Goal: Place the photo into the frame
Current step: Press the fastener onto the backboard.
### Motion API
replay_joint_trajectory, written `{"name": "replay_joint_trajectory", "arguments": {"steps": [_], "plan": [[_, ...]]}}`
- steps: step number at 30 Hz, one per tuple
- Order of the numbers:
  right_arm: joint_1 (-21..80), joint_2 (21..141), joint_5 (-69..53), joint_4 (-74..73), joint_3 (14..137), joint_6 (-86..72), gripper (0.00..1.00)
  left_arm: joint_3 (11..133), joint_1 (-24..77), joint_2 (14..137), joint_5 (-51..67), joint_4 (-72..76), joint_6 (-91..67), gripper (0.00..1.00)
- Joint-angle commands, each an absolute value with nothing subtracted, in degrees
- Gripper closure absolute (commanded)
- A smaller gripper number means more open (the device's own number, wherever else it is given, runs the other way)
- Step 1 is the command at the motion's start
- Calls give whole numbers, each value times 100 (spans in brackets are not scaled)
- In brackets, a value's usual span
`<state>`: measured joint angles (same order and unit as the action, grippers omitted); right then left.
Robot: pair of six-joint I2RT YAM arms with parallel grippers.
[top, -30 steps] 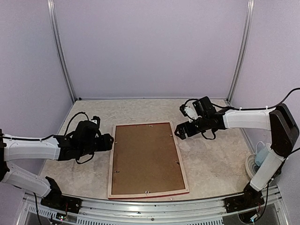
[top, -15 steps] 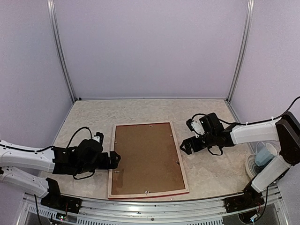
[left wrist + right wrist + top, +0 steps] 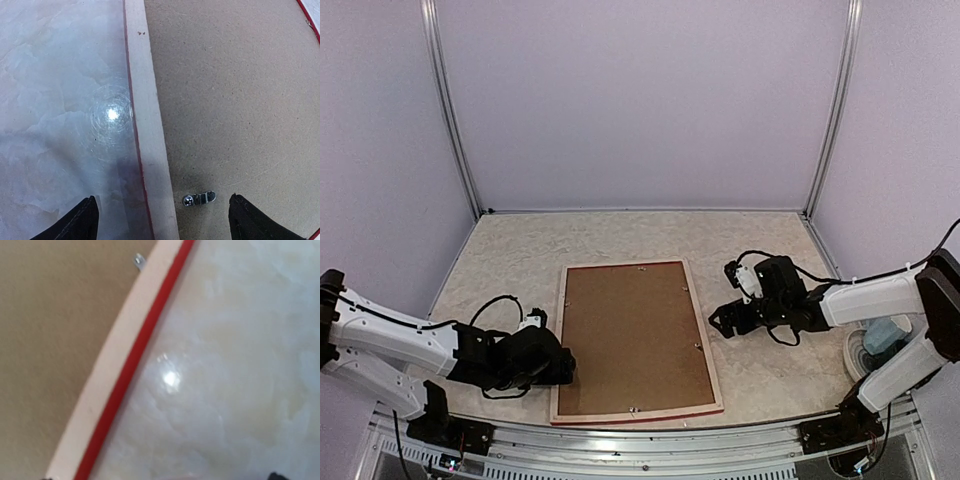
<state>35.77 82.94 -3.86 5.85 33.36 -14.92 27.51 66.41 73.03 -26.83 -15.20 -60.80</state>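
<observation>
Frame (image 3: 150, 125) face-down, board (image 3: 635, 340) up. Left gripper (image 3: 162, 220) wide open astride its rim, empty; right gripper (image 3: 718, 322) apparently open, empty.

Frame (image 3: 150, 125) flat at centre, table (image 3: 620, 235) open beyond

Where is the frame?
In the top view, the frame lies flat on the table, backing board up, between the left gripper at its near-left edge and the right gripper off its right edge.
</observation>
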Motion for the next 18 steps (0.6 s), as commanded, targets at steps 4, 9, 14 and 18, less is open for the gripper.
{"name": "replay_joint_trajectory", "arguments": {"steps": [4,9,14,18], "plan": [[3721,8659,-373,952,3366,-1528,10,3091,6680,7630,-2883,-1726,-6328,13],[3768,8772,-412,958,3401,-1529,11,3051,6681,7796,-2857,-1744,-6401,15],[3804,8904,-414,935,3459,-1505,11,3074,6685,7908,-2971,-1909,-6468,20],[3821,8998,-396,931,3497,-1511,11,3072,6687,7927,-3015,-1972,-6477,24]]}}
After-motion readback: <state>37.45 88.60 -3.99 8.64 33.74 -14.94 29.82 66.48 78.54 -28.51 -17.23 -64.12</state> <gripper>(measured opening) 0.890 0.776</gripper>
